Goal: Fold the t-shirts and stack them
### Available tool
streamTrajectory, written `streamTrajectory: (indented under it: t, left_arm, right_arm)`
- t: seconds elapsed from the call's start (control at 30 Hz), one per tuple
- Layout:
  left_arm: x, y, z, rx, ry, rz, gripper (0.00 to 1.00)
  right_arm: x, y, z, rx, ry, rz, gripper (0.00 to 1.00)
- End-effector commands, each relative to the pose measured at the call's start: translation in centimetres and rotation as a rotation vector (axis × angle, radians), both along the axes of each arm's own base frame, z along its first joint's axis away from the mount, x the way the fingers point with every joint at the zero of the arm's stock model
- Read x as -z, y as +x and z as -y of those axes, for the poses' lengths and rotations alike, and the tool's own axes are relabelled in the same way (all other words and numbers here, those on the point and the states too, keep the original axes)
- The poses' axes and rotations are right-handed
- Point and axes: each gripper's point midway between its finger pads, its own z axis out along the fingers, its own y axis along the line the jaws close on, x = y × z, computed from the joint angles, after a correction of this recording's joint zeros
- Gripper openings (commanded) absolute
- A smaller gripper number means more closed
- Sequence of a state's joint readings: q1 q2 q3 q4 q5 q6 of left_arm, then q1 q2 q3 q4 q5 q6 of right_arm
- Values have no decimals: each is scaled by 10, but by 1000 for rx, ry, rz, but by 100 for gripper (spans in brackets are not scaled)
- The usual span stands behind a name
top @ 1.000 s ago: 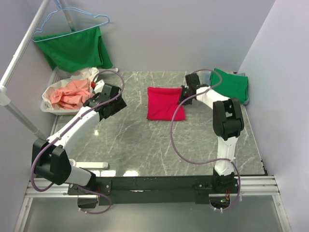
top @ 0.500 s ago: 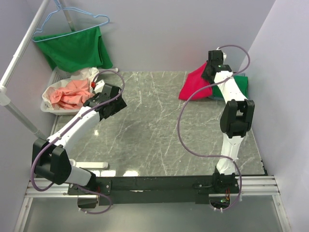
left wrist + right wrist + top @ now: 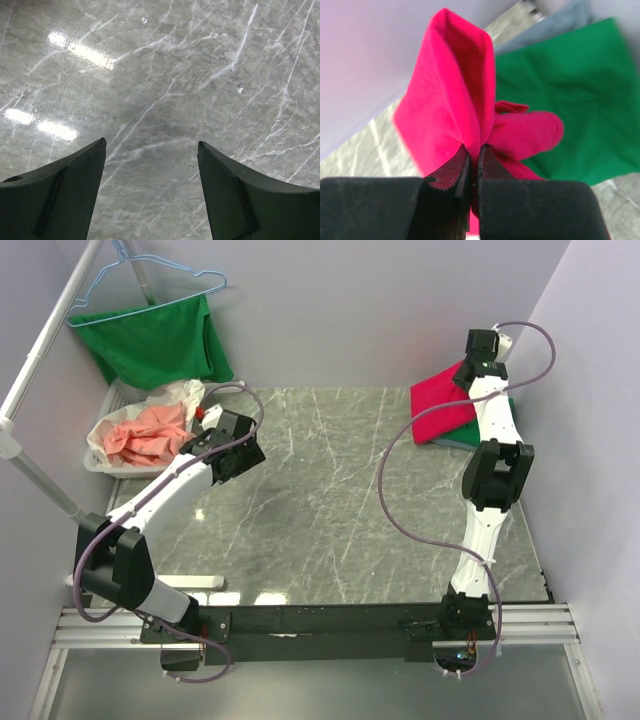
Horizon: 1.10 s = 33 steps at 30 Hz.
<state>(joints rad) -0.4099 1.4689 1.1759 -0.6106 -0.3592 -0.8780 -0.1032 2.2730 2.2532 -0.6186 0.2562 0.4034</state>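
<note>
2 shirts lie stacked, green tee [image 3: 570,100] on grey tee [image 3: 555,27]; the right gripper [image 3: 474,160], clamped on the folded red t-shirt [image 3: 450,90], holds it over them, not yet released. The left gripper [image 3: 150,165] gapes empty.

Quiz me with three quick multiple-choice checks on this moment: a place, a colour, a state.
1. Where is the red t-shirt?
A. mid-table
B. far right corner, over the folded green t-shirt
C. near table edge

2. What colour is the garment on the hanger?
A. grey
B. red
C. green

3. How is the left gripper?
A. open, over bare table
B. shut on a t-shirt
C. shut on nothing

Answers:
1 B: the right gripper pinches it above the green one.
2 C: green cloth drapes from the hanger in the top view.
3 A: the left wrist view shows parted fingers with only marble between them.
</note>
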Motion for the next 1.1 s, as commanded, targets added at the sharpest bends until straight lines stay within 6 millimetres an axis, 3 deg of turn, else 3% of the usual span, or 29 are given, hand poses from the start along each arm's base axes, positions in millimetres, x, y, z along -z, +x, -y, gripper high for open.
streamTrajectory:
  t: [0.0,0.1,0.33,0.5,0.77,0.97,1.0,1.07]
  left_arm:
    - [-13,14,8,23,-1,31,79]
    - [-12,17,11,28,-6,27,78]
    - [-3,17,14,38,-9,9,78]
    - [-3,15,11,34,-2,10,78]
    - [0,16,14,40,-3,0,78]
    - [1,15,16,49,-1,-1,78]
    - [0,16,17,52,-2,2,79]
    - [0,16,18,66,2,0,79]
  right_arm:
    - [-58,4,31,163,-87,153,0]
    - [-65,-8,47,269,-131,160,0]
    - [-36,-45,83,497,-232,70,0]
    - [-24,-59,108,574,-239,39,0]
    - [-28,-88,137,761,-404,25,0]
    - [-11,-75,138,710,-442,-43,0]
    - [-4,-68,133,670,-424,-49,6]
    - [0,-64,128,642,-402,-42,34]
